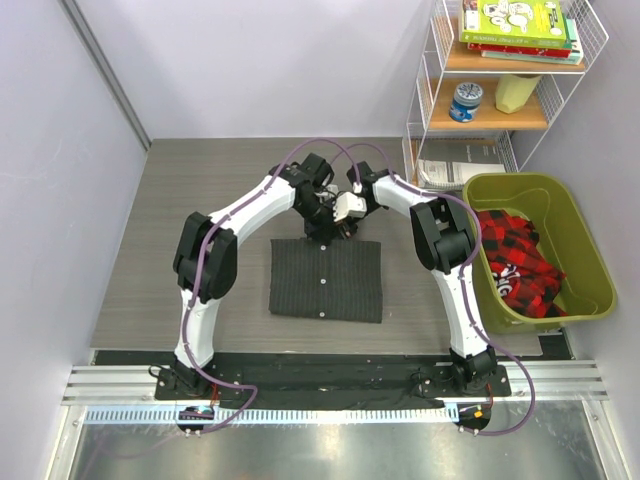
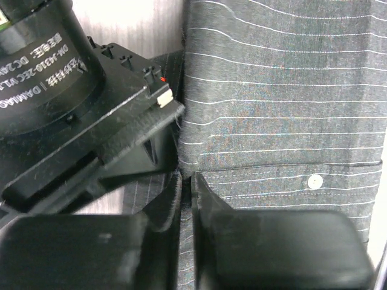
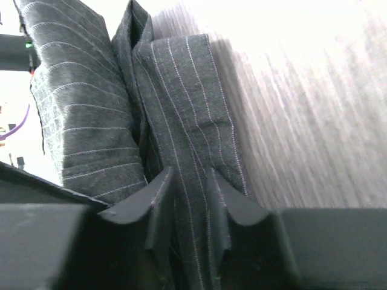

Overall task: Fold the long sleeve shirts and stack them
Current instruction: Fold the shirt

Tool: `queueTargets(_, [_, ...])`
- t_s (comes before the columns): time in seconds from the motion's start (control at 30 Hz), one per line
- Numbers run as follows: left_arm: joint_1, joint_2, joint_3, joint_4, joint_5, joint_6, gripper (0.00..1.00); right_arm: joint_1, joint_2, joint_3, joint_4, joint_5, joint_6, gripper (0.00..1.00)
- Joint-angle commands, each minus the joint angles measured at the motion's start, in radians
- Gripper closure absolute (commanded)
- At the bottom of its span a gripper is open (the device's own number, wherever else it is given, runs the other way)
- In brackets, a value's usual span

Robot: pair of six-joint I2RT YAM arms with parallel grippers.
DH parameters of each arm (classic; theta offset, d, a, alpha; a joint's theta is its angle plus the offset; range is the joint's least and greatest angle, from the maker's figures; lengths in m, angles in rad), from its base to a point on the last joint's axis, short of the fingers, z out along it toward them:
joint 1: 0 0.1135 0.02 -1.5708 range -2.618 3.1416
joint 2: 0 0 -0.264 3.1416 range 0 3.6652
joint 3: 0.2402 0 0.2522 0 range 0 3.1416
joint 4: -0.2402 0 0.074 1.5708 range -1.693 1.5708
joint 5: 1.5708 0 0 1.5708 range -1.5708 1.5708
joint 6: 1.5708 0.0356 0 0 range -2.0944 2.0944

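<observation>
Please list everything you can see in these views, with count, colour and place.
long sleeve shirt: one, charcoal with pale pinstripes, folded mid-table
table: one, grey wood grain, under the shirt
bin: one, olive green, right of the shirt
plaid cloth: one heap, red and black, inside the bin
wire shelf: one, white, far right corner
books: small stack, green and red, top board
jar: one, blue lid, middle board
cup: one, pale yellow, beside the jar
left hand: black, shut on the shirt's edge
right hand: black, shirt cloth loose between its fingers
</observation>
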Motion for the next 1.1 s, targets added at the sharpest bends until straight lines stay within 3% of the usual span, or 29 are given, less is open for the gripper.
queueTargets(0.0, [0.018, -0.017, 0.032, 0.103, -0.021, -0.022, 0.83, -0.017, -0.015, 0.108, -0.035, 0.047, -0.024, 0.62])
queueTargets(0.2, [0.127, -0.028, 0.175, -0.059, 0.110, -0.123, 0.50, -0.081, -0.050, 0.253, -0.146, 0.110, -0.052, 0.43])
queueTargets(0.3, [0.188, -0.044, 0.178, -0.137, 0.158, -0.148, 0.44, -0.115, -0.102, 0.260, -0.232, 0.138, -0.115, 0.33])
queueTargets(0.57, [0.296, 0.015, 0.100, -0.234, 0.179, -0.211, 0.33, -0.131, -0.239, 0.061, -0.337, 0.253, -0.277, 0.27])
queueTargets(0.93, [0.325, 0.094, 0.039, -0.232, 0.216, -0.235, 0.32, -0.123, -0.207, -0.047, -0.320, 0.312, -0.349, 0.31])
queueTargets(1.0, [0.325, 0.091, 0.013, -0.222, 0.219, -0.241, 0.35, -0.123, -0.212, -0.059, -0.320, 0.318, -0.359, 0.37])
queueTargets(1.03, [0.326, 0.088, 0.005, -0.209, 0.218, -0.245, 0.42, -0.121, -0.213, -0.061, -0.320, 0.321, -0.359, 0.42])
queueTargets(1.07, [0.326, 0.090, 0.002, -0.209, 0.219, -0.251, 0.47, -0.124, -0.213, -0.062, -0.319, 0.324, -0.359, 0.53])
